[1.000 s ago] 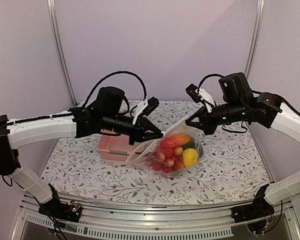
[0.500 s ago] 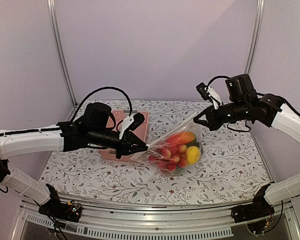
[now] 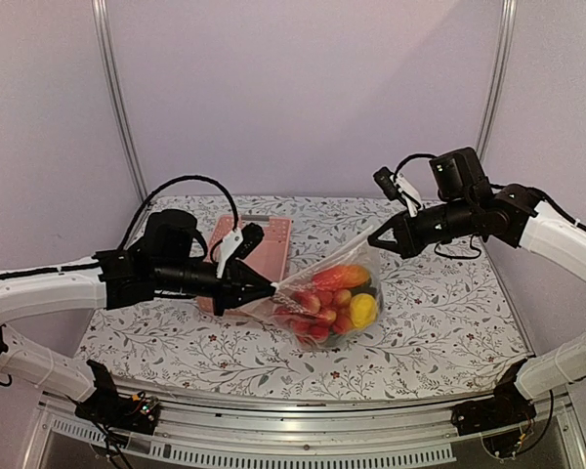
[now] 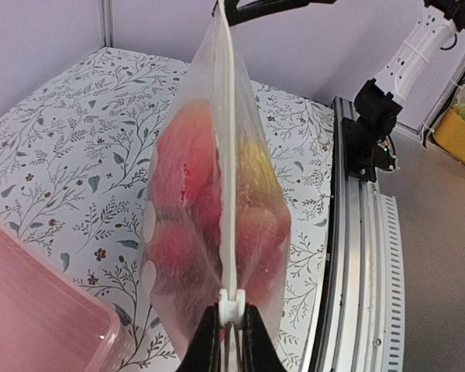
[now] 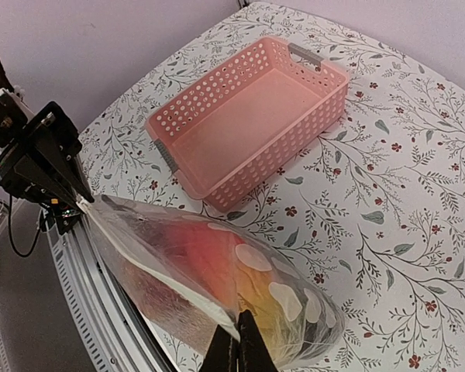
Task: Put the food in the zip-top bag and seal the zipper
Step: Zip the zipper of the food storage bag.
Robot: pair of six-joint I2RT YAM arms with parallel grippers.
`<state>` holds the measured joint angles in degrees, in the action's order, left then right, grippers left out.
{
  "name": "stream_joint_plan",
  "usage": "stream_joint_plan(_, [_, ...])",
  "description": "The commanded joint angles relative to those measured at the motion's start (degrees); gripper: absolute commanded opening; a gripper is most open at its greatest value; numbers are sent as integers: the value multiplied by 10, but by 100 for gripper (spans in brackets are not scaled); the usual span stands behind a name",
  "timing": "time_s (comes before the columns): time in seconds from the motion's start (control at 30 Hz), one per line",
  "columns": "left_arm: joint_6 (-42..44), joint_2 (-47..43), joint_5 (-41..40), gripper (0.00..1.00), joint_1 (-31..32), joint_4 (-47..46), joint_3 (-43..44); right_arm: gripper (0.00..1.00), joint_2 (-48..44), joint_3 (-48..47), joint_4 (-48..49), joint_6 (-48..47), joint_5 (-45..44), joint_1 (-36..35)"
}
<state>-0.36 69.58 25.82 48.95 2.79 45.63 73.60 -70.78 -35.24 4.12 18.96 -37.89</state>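
Food (image 3: 330, 298) is hard to read. Through the dotted plastic I get red and orange lumps plus one yellow at the right. In both wrist views it's a red-yellow blur and I can't separate single pieces. There's a dark bit at the upper right of the pile, can't say what.

Pink basket (image 5: 248, 116) is half behind my left arm (image 3: 68, 288) in the top view and cut off at the lower left corner of the left wrist view. Left fingers (image 4: 211, 342) are cropped by the bottom edge there. Right fingers (image 5: 236, 350) show only tips at the bottom edge of their own view.

Zip-top bag (image 3: 322, 293) sits mid-frame in the top view, strung between both arms over the table (image 3: 439, 332), food inside. Can't tell if its belly touches the table.

Left fingers are nearly together, clamped on the end of the zipper (image 4: 229, 155), right under a small white tab (image 4: 229, 298). Right fingers are together, pinching the bag's opposite top corner. Zipper reads as one straight white line between them; sealed all the way, can't tell.
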Motion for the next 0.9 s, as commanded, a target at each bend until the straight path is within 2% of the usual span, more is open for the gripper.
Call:
stream_joint_plan(0.0, [-20, -8, -6, 6, -13, 79, -21, 0, 6, -2, 42, 10, -19, 24])
stream_joint_plan(0.13, [-28, 9, -23, 6, -13, 89, 13, 14, 24, -19, 36, 11, 45, 24])
stream_joint_plan(0.33, [-26, 27, -41, 8, -13, 82, 53, 39, 16, -41, 26, 21, 53, 24])
stream_joint_plan(0.43, [-32, 46, -32, 8, -13, 82, 70, 47, 24, -81, -18, 14, 57, 23])
stream_joint_plan(0.6, [-42, 64, -22, 8, -12, 79, 88, 63, 58, -152, -131, -50, 30, -14])
stream_joint_plan(0.7, [-42, 59, -30, 8, -12, 77, 89, 70, 69, -149, -154, -86, -4, -61])
stream_joint_plan(0.87, [-41, 43, -31, 8, -12, 69, 83, 71, 103, -151, -163, -119, -70, -93])
